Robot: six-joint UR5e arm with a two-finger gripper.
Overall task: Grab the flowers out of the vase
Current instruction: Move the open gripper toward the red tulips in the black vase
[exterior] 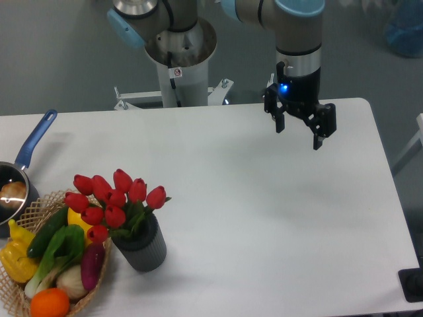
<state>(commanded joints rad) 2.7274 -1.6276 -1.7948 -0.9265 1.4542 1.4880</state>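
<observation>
Nearest us, at the table's (264, 251) front left, the flowers (114, 198) stand upright in the vase (140, 247), stems down its mouth, so we judge a lift must go straight up. A basket (30, 214) of vegetables touches the vase on its left, with a pot (14, 191) just behind. Far off, well apart from the flowers, our gripper (299, 135) hangs above the table, fingers spread wide and holding nothing; the reach is not yet begun.

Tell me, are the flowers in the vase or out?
In. The flowers stand in the upright vase; the open gripper is far away.
</observation>
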